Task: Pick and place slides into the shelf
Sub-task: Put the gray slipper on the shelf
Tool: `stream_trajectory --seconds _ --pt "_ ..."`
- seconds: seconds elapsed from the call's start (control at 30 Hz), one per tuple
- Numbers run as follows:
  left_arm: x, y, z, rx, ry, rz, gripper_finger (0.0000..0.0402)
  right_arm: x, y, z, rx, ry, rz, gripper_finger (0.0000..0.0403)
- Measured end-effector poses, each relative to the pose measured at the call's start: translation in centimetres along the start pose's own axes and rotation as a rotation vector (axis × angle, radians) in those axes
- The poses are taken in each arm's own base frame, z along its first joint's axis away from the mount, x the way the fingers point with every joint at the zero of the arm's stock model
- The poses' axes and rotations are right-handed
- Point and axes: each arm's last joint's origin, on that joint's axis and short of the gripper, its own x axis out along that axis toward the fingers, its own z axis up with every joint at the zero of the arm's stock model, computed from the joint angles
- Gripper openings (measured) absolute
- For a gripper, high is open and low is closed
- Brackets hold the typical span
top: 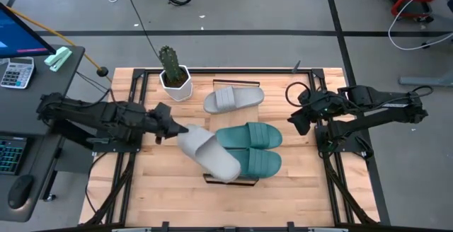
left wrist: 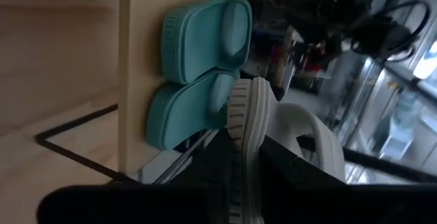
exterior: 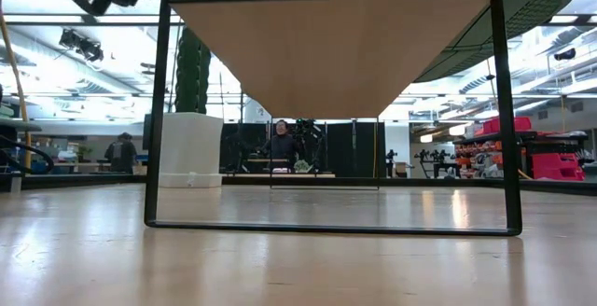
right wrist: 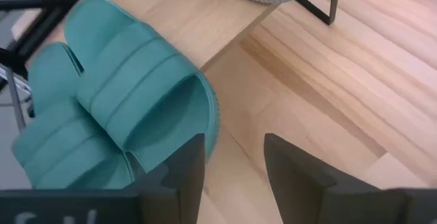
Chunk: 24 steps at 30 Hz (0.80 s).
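From above, four foam slip-on slides: two teal-green ones (top: 249, 149) are lying on the light-wood shelf (top: 233, 177), one light grey (top: 233, 99) on the shelf, one light grey (top: 207, 153) clamped in the left pincer (top: 172, 129).

Left wrist: it is gripping the sole edge; light, bendy.

Right wrist: the right pincer (right wrist: 234, 157) is hovering apart, empty.

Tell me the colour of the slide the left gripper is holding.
Light grey slide; the high view shows it best, held by the left gripper.
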Motion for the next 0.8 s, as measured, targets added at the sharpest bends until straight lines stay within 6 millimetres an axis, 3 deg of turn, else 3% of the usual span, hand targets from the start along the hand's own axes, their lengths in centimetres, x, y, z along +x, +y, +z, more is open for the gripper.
stream_trajectory --seconds 0.23,0.53,0.8 --pt "-0.7 -1.2 -1.4 -0.118 -0.131 -0.073 0.0049 0.0 -0.1 0.0 -0.090 0.001 -0.009 0.0158" --pt "-1.7 -2.8 -1.7 -0.198 -0.253 0.107 0.0048 0.0 -0.1 0.0 -0.202 0.001 -0.010 0.0156" --pt "1.1 -3.5 -0.6 -0.252 -0.389 0.032 0.0047 0.0 -0.2 0.1 -0.205 -0.043 -0.059 0.0156"
